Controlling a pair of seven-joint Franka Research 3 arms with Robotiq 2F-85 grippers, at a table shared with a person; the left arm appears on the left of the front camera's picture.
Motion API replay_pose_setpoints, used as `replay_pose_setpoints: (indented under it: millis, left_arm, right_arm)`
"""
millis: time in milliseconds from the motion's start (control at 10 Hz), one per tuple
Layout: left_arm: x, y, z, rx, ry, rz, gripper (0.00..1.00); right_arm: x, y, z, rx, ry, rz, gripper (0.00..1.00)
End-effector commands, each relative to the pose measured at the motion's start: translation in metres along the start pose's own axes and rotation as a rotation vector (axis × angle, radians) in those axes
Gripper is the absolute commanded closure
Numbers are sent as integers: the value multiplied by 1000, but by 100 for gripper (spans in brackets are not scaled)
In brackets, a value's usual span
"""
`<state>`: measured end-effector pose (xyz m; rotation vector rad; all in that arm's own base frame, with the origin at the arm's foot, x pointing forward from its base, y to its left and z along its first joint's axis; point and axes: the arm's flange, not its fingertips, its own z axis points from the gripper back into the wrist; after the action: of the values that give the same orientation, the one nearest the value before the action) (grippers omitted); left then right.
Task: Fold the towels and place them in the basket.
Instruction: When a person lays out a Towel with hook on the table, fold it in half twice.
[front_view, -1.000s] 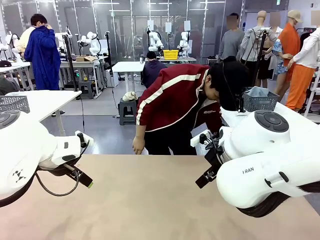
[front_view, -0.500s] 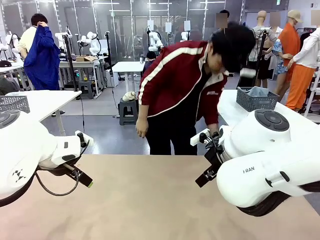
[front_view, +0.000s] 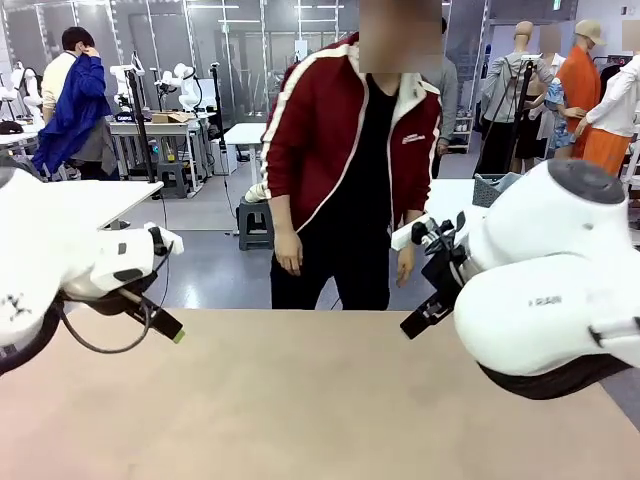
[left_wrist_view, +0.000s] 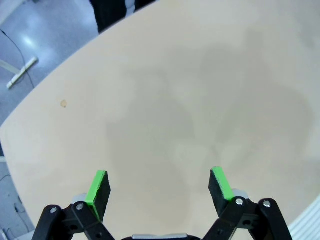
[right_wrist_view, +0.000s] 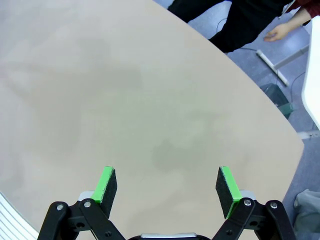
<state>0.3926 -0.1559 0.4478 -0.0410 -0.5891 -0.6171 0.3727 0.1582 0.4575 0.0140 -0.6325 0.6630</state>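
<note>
Seeing the left gripper (left_wrist_view: 160, 181) and right gripper (right_wrist_view: 167, 182) both hanging over the tan worktop (front_view: 300, 400), jaws released and spread wide on each. Spotting the dark grey basket (front_view: 493, 190) way back on a white table (front_view: 455, 196) beside the person (front_view: 350, 150), partly hidden by the right arm (front_view: 550, 280). Can't tell what's inside it.

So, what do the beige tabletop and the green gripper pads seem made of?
The beige tabletop looks like matte laminate or coated board: smooth, even, no glare. The green gripper pads look like matte rubber or soft plastic: flat colour, no shine.
</note>
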Motion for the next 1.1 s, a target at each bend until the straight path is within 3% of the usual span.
replay_pose_setpoints:
  millis: [0, 500, 800, 1000]
  left_arm:
    - [11, 0, 38, -67, 11, -12, 0]
    - [1, 22, 132, -108, -43, 9, 0]
    - [-24, 29, 174, -99, -79, 17, 0]
    - [-31, 30, 181, -105, -87, 2, 0]
  right_arm:
    - [0, 1, 40, 26, 25, 4, 0]
    - [-26, -19, 129, -19, -13, -50, 0]
    - [-45, -32, 152, -14, -45, -85, 0]
    - [-49, -36, 156, -7, -62, -77, 0]
